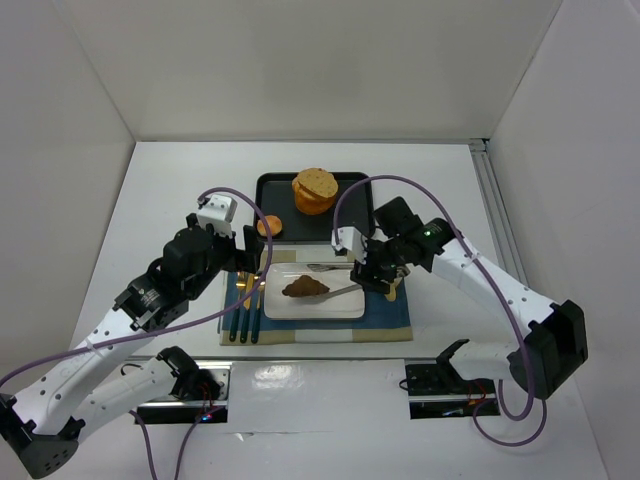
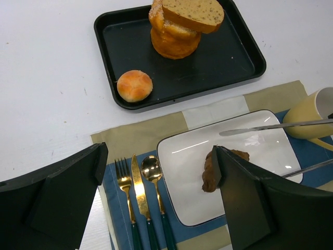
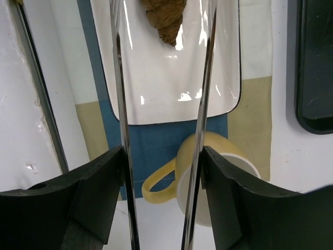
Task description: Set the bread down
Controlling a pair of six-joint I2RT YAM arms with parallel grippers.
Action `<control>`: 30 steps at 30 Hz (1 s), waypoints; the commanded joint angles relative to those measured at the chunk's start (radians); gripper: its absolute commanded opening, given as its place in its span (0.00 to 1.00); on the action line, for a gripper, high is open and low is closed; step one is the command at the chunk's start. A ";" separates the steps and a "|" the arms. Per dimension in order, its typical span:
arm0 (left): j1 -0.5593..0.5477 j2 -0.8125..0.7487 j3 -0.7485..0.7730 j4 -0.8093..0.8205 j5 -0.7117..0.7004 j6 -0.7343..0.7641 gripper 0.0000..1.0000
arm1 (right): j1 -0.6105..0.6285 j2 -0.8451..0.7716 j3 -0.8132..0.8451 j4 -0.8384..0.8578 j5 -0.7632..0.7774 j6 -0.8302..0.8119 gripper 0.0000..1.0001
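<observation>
1. Plainly the right gripper (image 3: pixel 162 153) has a pair of metal tongs (image 3: pixel 120 104) pinched between its fingers. The two long blades lie against the fingers' inner faces, and it is now easing open.
2. The blades stand spread, and the dark croissant (image 3: pixel 165 18) lies on the white plate (image 3: pixel 171 78) between them. From the wrist camera a gap shows on each side. I judge it let go, resting near the middle of the plate.
3. The left gripper (image 2: pixel 158 156) hangs over the plate's left end, jaws wide, holding nothing.
4. The round bun (image 2: pixel 134 86) sits in the near left corner of the black tray (image 2: pixel 104 31). The sliced bread (image 2: pixel 192 13) is stacked at the tray's far side. Both are well apart from the plate.
5. To finish this step well, keep the blades apart and lift them first, then draw back. That way neither tip drags the croissant or scrapes the plate.
6. Mind the yellow mug (image 2: pixel 304 112), just under the right wrist at the plate's right end. A low retreat could knock it.
7. For the next piece I'd go for the bun, coming in over the tray's rim with a blade on either side. Squeeze gently, since it looks soft, and set it down beside the croissant, not on it.
</observation>
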State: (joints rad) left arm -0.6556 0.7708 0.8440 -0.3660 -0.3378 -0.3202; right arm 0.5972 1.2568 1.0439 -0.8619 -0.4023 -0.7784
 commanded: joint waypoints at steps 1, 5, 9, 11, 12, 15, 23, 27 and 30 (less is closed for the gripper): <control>-0.003 -0.004 -0.002 0.047 -0.018 -0.008 1.00 | 0.012 -0.016 0.070 -0.022 -0.001 -0.005 0.69; -0.003 -0.004 -0.002 0.047 -0.018 -0.008 1.00 | 0.012 -0.039 0.113 -0.012 -0.012 -0.015 0.69; -0.003 -0.004 -0.002 0.047 -0.018 -0.008 1.00 | 0.012 -0.039 0.172 0.029 -0.012 -0.004 0.69; -0.003 -0.013 -0.002 0.047 -0.018 -0.008 1.00 | 0.012 -0.025 0.183 0.095 0.000 0.008 0.69; -0.003 -0.013 -0.002 0.047 -0.018 -0.008 1.00 | 0.012 -0.014 0.183 0.122 0.022 0.025 0.69; -0.003 -0.022 -0.002 0.047 -0.038 -0.008 1.00 | 0.012 0.053 0.183 0.236 0.052 0.060 0.68; -0.003 -0.100 -0.031 0.065 -0.112 -0.017 1.00 | -0.010 0.312 0.232 0.477 0.060 0.123 0.68; -0.003 -0.100 -0.031 0.065 -0.112 -0.017 1.00 | -0.020 0.412 0.291 0.509 0.037 0.155 0.67; -0.003 -0.100 -0.031 0.065 -0.112 -0.008 1.00 | -0.030 0.457 0.300 0.521 0.037 0.156 0.67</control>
State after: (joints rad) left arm -0.6556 0.6773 0.8150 -0.3477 -0.4255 -0.3202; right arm 0.5774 1.7069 1.2793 -0.4397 -0.3466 -0.6495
